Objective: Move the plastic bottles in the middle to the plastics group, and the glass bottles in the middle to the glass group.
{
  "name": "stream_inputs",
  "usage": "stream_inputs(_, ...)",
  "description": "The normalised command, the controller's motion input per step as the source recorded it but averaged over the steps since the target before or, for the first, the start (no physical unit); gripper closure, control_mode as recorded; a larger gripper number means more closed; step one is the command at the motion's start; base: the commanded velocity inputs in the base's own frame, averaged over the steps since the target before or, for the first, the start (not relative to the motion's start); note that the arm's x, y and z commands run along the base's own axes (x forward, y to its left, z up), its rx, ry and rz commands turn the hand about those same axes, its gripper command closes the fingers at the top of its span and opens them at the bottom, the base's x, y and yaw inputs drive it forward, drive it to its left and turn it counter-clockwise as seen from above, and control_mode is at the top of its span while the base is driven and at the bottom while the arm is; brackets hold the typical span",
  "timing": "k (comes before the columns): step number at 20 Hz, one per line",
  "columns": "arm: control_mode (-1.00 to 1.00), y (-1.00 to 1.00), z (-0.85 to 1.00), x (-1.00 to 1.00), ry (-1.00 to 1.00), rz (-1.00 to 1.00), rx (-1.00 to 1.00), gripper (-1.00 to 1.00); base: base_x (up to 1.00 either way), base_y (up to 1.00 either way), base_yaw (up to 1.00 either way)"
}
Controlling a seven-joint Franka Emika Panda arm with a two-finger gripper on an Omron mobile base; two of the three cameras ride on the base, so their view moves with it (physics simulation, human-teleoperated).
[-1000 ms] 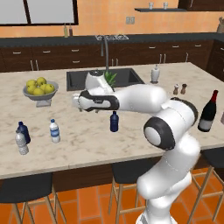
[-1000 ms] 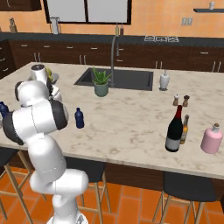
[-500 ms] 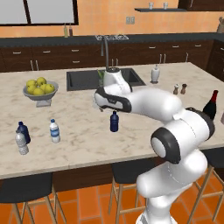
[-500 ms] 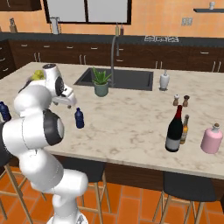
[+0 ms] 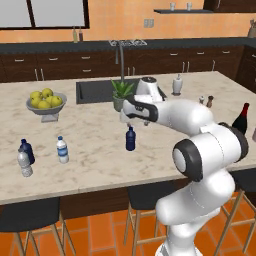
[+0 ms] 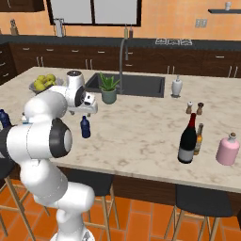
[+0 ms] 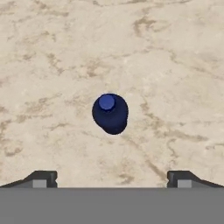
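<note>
**End effector spread above slim blue bottle**

The end effector (image 5: 133, 118) hangs over the counter (image 5: 95, 160), jaws spread wide and holding nothing. In the hand view, its fingertips (image 7: 41, 178) stand well apart at the lower edge, and the slim blue bottle (image 7: 110, 113) is seen cap-first between and ahead of them.

The slim blue bottle (image 5: 130, 138) stands upright on the counter, just below the end effector and in front of the potted plant (image 5: 120, 94).

The labelled clear bottle (image 5: 62, 149) stands upright to the left. Further left, the squat blue bottle (image 5: 26, 151) and grey clear bottle (image 5: 24, 163) stand together.

The wine bottle (image 6: 188, 139) stands upright at the right, with the amber bottle (image 6: 199, 139) just beside it and a pink bottle (image 6: 228, 149) nearby.
</note>
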Motion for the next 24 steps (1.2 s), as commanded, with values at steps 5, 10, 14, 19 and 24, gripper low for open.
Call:
stream_inputs(5, -1.00, 0.14, -0.25, 0.58, 0.16, 0.25, 0.00, -1.00, 0.00, 0.00, 0.00)
stream_inputs(10, -1.00, 0.06, -0.22, 0.45, 0.18, 0.14, -0.03, -1.00, 0.00, 0.00, 0.00)
stream_inputs(14, -1.00, 0.00, -0.15, 0.24, 0.08, 0.08, -0.10, -1.00, 0.00, 0.00, 0.00)
stream_inputs(19, -1.00, 0.02, -0.19, -0.05, 0.01, 0.06, -0.07, -1.00, 0.00, 0.00, 0.00)
stream_inputs(24, -1.00, 0.00, -0.24, -0.09, 0.04, 0.02, -0.02, -1.00, 0.00, 0.00, 0.00)
